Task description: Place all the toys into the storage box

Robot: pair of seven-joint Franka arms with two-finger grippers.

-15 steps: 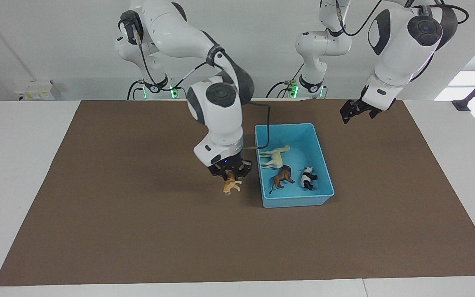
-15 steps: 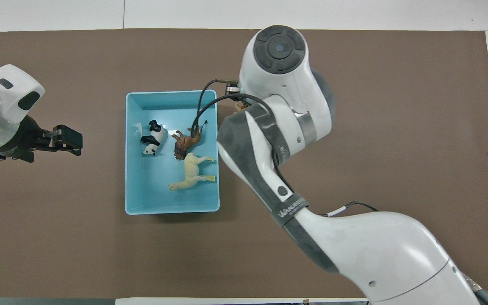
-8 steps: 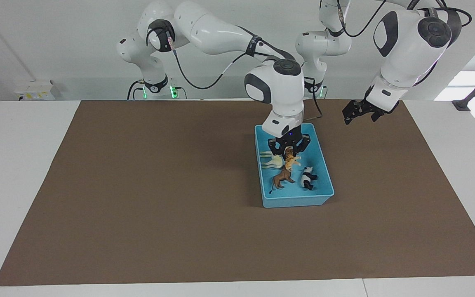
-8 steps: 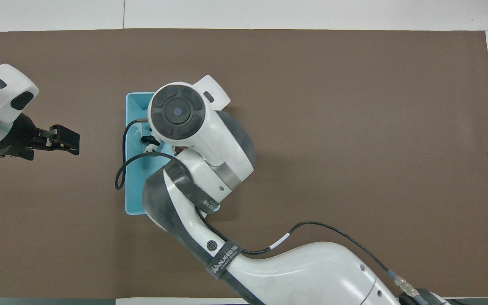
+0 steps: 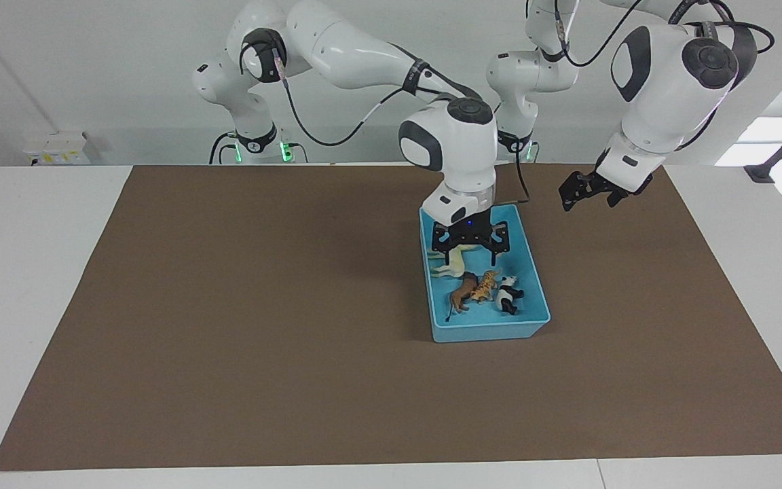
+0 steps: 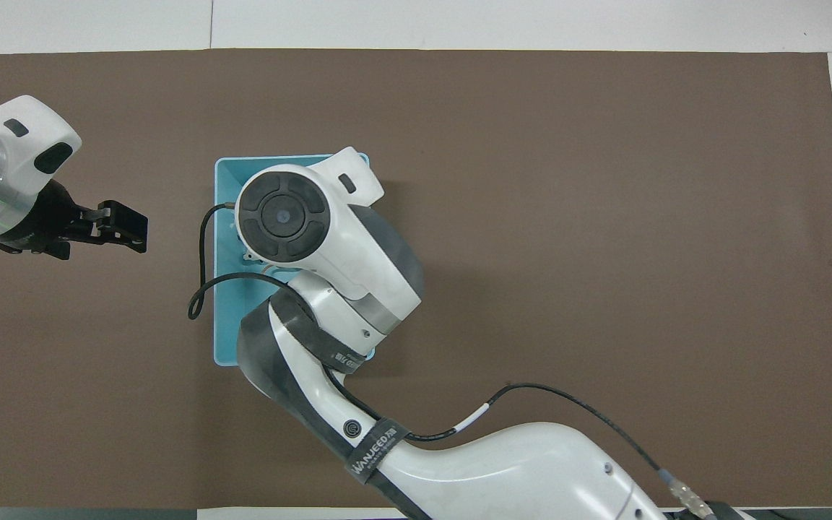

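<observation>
The light-blue storage box (image 5: 493, 331) stands on the brown mat. All four toys lie in it: the cream-yellow horse (image 5: 451, 263), partly hidden by my right gripper, and farther from the robots the brown lion (image 5: 462, 293), the orange spotted cat (image 5: 485, 286) and the panda (image 5: 509, 294) side by side. My right gripper (image 5: 468, 248) hangs open and empty over the box, above the horse. In the overhead view the right arm hides the toys and most of the box (image 6: 225, 325). My left gripper (image 5: 575, 193) waits in the air beside the box; it also shows in the overhead view (image 6: 124, 230).
The brown mat (image 5: 228, 305) covers most of the white table (image 5: 38, 224). A black cable (image 6: 198, 289) from the right arm loops over the box's rim on the side toward the left arm.
My right gripper carried the orange cat from beside the box to over it, opened and let it go. The cat now lies between the lion and the panda. The left gripper shifted slightly.
</observation>
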